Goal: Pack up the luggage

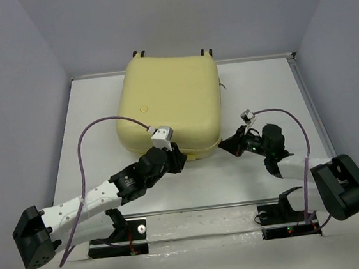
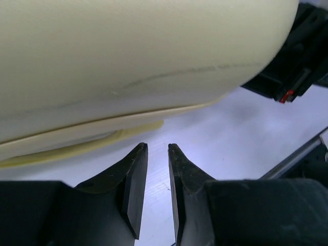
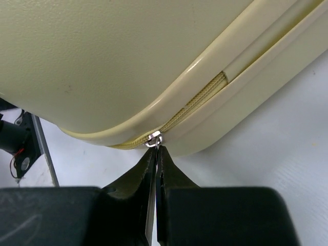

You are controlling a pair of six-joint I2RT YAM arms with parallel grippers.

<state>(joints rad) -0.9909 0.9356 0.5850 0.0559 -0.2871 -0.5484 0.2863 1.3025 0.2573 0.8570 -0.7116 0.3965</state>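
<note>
The luggage (image 1: 170,103), a pale yellow hard-shell suitcase, lies flat and closed at the middle back of the table. My right gripper (image 3: 156,154) is shut on the silver zipper pull (image 3: 154,139) at the suitcase's front right corner; in the top view the right gripper (image 1: 227,147) sits at that corner. The zipper seam (image 3: 200,100) shows yellow tape to the right of the pull. My left gripper (image 2: 157,148) has its jaws slightly apart and empty, just in front of the suitcase's front edge (image 2: 77,130). In the top view the left gripper (image 1: 177,162) is at the front edge.
Two black caster wheels (image 1: 139,53) stick out at the suitcase's far edge. Grey walls enclose the white table (image 1: 259,94) on the left, back and right. The arm bases (image 1: 120,240) stand at the near edge.
</note>
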